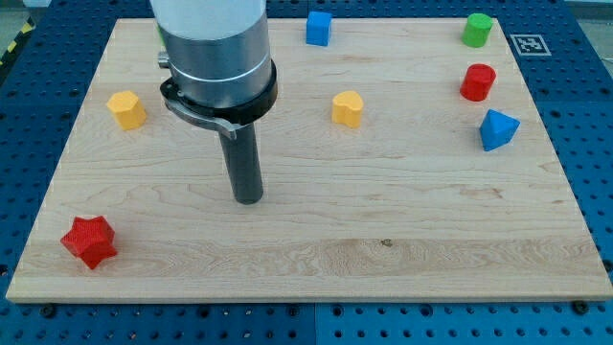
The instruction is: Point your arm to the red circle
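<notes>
My tip (248,198) rests left of centre on the wooden table (402,220), touching nothing; I have no jaws. The red round block (477,82) sits far right, unreached.

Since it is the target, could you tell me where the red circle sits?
The red circle sits near the board's right edge, between the green block above and the blue block below.

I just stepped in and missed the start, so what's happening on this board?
An arm with a dark rod is meant to point at the red round block, near the view's right edge. My tip rests on bare wood left of the middle, touching no block, well short of that target. A red star block lies at the bottom left, and a yellow block sits between tip and target.
</notes>
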You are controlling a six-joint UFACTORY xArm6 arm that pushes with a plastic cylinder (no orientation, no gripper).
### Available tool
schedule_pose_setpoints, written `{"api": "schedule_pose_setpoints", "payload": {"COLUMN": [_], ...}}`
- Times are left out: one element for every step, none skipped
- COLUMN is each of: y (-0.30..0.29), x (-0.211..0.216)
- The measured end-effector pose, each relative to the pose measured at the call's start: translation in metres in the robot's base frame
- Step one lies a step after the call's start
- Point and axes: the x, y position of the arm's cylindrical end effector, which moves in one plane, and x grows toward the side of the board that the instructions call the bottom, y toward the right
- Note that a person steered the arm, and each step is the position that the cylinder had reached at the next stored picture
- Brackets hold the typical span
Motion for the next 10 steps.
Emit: {"api": "schedule_pose_setpoints", "payload": {"y": [0.002,0.04,0.119,0.215,0.314,0.366,0.366,0.366,0.368,0.368], "x": [-0.017,-0.029,-0.027,-0.017,-0.006,-0.002,-0.027,-0.077,-0.116,-0.136]}}
